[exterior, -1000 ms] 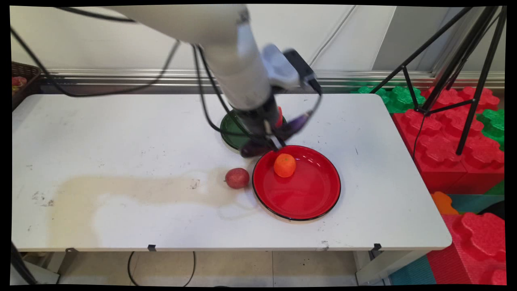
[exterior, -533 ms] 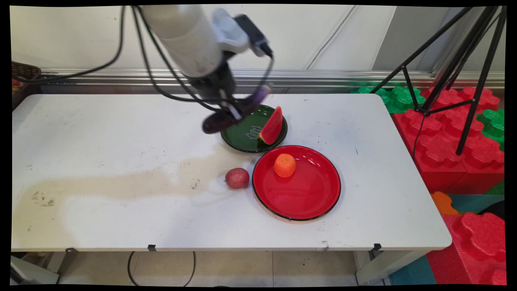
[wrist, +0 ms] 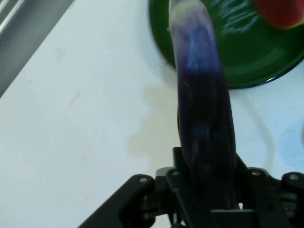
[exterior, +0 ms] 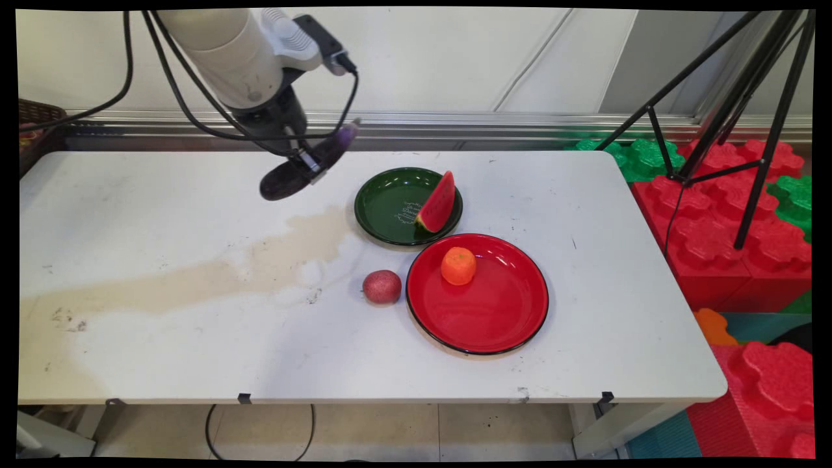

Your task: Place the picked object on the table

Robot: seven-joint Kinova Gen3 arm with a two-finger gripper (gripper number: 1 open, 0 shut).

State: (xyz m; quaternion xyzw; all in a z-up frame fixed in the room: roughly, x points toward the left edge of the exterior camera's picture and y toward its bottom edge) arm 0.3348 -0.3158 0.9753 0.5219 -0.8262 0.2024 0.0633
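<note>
A dark purple eggplant (exterior: 305, 164) hangs in the air over the table's far middle-left, and my gripper (exterior: 307, 160) is shut on it. In the hand view the eggplant (wrist: 203, 114) runs up the middle from my gripper (wrist: 209, 190) toward the green plate (wrist: 247, 52). That green plate (exterior: 383, 211) lies to the right of the gripper with a watermelon slice (exterior: 437, 203) leaning on its right side. A red plate (exterior: 494, 305) in front of it holds an orange (exterior: 458, 265). A reddish apple (exterior: 381, 286) rests on the table just left of the red plate.
The arm's brownish shadow (exterior: 214, 276) spreads across the white table (exterior: 162, 351) from the left toward the green plate. A black tripod (exterior: 734, 117) and red and green foam blocks (exterior: 734, 214) stand off the table's right end. A brown basket (exterior: 36, 123) sits at the far left.
The arm has lifted and swung left with the eggplant, from the near edge of the green plate to above the table left of it. The watermelon slice came into view.
</note>
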